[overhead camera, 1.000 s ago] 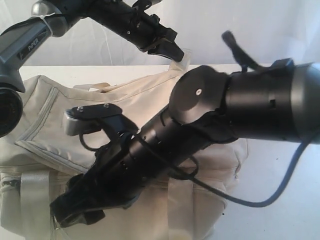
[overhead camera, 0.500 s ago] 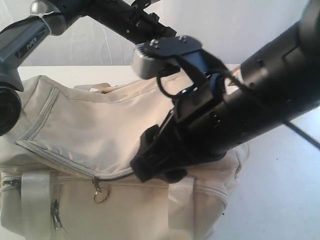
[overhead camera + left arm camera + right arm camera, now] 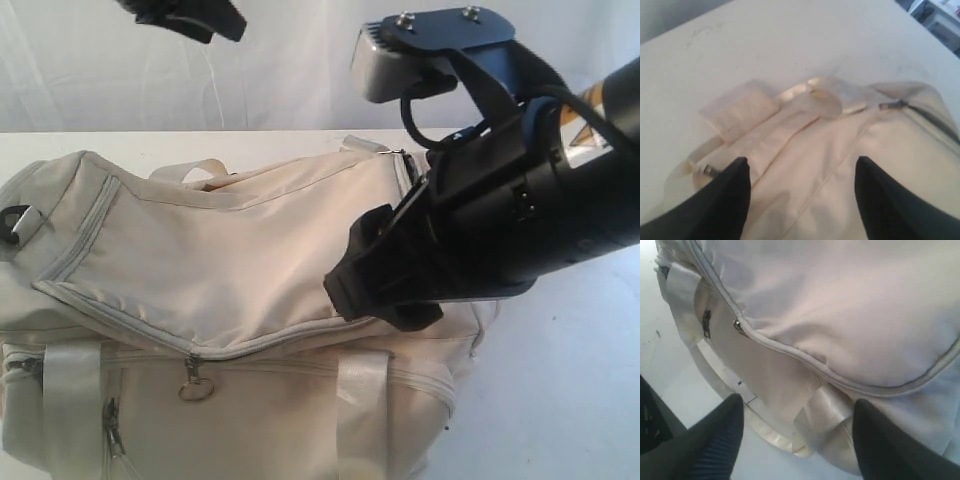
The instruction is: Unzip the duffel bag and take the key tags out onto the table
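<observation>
Over the duffel bag, zip seemingly shut, left gripper and right gripper hang empty, fingers spread. Next: pinch the zipper pull around the bag's one o'clock.

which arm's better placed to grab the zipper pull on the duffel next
Probably right: the right tool, open, hangs low over the duffel bag, near the ringed zipper pull. The left tool, also open, sits high above the bag.
</observation>
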Robot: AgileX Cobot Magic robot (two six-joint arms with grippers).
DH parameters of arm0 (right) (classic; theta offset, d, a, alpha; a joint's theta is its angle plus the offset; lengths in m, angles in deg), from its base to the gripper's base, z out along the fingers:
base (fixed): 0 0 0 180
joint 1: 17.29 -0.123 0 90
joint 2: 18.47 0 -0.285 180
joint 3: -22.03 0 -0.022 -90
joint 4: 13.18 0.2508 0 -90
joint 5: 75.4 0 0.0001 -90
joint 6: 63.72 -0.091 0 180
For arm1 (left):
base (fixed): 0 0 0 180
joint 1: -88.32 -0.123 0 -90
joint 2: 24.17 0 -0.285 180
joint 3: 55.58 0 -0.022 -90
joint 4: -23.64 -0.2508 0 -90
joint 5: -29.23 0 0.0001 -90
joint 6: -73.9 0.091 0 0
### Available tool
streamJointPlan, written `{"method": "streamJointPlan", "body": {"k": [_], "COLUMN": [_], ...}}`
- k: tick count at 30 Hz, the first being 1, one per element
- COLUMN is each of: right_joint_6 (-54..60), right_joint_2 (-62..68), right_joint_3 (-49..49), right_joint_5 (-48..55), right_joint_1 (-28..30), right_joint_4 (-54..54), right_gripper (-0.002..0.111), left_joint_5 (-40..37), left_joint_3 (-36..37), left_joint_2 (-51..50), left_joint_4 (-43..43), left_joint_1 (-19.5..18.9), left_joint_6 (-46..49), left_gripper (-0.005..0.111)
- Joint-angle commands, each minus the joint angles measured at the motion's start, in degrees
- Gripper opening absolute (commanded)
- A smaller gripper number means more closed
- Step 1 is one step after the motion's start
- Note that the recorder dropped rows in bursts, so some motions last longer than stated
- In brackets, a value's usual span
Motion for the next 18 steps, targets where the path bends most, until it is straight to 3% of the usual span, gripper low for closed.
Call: {"method": "streamJointPlan", "body": {"k": [1, 5, 8, 13, 18], "right_joint_6": [3.24, 9.22, 12.71, 14.28, 15.23], "right_joint_2": [-0.4, -0.4, -0.15, 1.26, 3.74], "right_joint_3": [0.37, 0.37, 0.37, 0.37, 0.37], "right_joint_5": [-0.59, -3.47, -5.56, -7.61, -9.25], "right_joint_1": [0.44, 0.44, 0.44, 0.44, 0.44], "right_joint_4": [-0.62, -0.77, -0.94, -2.02, -2.94], "right_gripper": [0.06, 0.06, 0.06, 0.06, 0.06], "left_joint_5": [-5.02, -5.02, -0.93, 2.73, 9.34], "left_joint_3": [19.64, 37.83, 49.57, 67.8, 86.25], "left_joint_2": [13.95, 28.01, 39.42, 57.47, 67.9], "left_joint_4": [-4.52, -2.49, -0.01, 7.81, 11.23], "left_joint_1": [-2.31, -4.56, -4.67, -2.98, 0.51], "left_joint_6": [4.5, 7.35, 8.95, 9.79, 9.95], "left_gripper": [0.064, 0.064, 0.064, 0.064, 0.058]}}
